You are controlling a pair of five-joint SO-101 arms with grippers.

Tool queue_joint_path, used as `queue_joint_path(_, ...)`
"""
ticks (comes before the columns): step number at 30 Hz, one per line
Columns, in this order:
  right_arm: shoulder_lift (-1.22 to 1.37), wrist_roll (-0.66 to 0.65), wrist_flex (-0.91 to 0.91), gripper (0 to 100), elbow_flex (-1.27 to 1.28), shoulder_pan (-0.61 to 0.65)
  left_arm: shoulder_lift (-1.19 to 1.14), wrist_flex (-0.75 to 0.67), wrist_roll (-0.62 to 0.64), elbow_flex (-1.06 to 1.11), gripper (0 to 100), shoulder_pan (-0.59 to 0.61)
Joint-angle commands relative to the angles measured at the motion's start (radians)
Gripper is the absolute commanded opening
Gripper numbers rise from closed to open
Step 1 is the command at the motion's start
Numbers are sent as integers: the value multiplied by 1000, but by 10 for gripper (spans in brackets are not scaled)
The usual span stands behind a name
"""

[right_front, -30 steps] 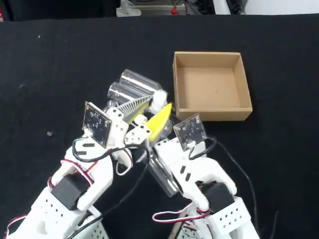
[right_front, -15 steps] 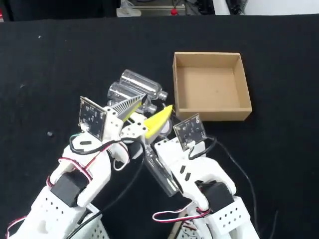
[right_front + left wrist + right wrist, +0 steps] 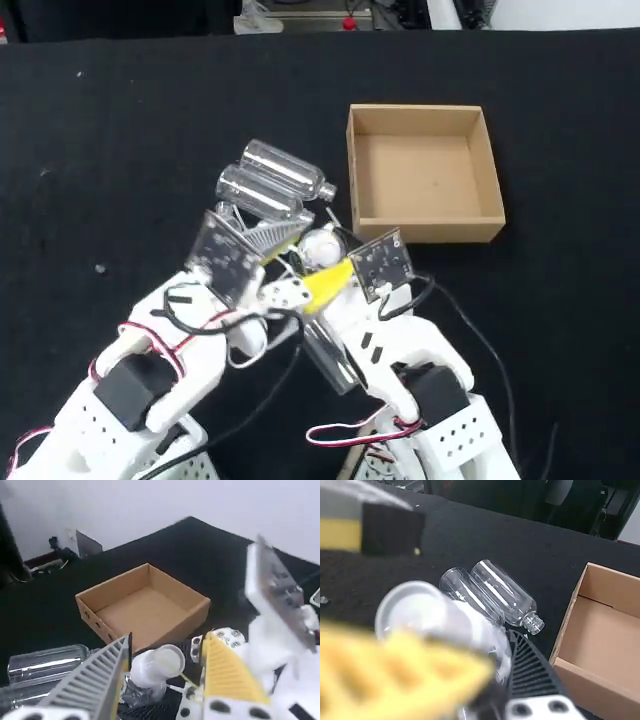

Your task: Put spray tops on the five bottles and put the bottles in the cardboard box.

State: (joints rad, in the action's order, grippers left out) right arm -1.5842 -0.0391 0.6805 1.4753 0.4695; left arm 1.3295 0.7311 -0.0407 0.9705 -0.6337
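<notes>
My right gripper [image 3: 335,268] is shut on a clear bottle [image 3: 326,352] held off the table, its black finger [image 3: 530,672] beside the neck. A white spray top [image 3: 322,245] sits at that neck. My left gripper [image 3: 300,262] is open around the top: its grey finger [image 3: 95,685] lies against the spray top [image 3: 157,664], while the yellow finger [image 3: 227,675] stands a little off it. Two more clear bottles [image 3: 285,170] [image 3: 255,192] lie side by side on the black table, uncapped. The cardboard box [image 3: 425,230] stands to their right with nothing inside.
The two lying bottles [image 3: 505,592] are just beyond both grippers. The box wall [image 3: 190,615] is close to the grippers' right side. The black table runs open to the left and far side.
My left gripper has rolled and swung back toward the arms, its yellow finger dropping below the spray top, which now shows between the fingers. The right arm and its bottle kept still.
</notes>
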Motion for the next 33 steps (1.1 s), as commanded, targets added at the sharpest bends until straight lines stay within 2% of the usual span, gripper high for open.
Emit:
queue_joint_path(1, -18, -2, 3, 28, -30, 8, 5, 5, -28, -64, 230, -18)
queue_joint_path(6, -18, -2, 3, 28, -30, 8, -6, -8, -32, -53, 230, -16)
queue_joint_path(10, -18, 0, 6, 28, -38, 8, -6, -133, -100, 42, 230, 21)
queue_joint_path(13, -18, 0, 58, 28, -70, 8, 2, -209, -106, 94, 230, 44)
queue_joint_path(25, -18, -2, 72, 11, -84, 5, -6, -216, -114, 94, 230, 54)
queue_joint_path(33, -18, -2, 75, 11, -122, -143, 6, -207, -106, 76, 230, 54)
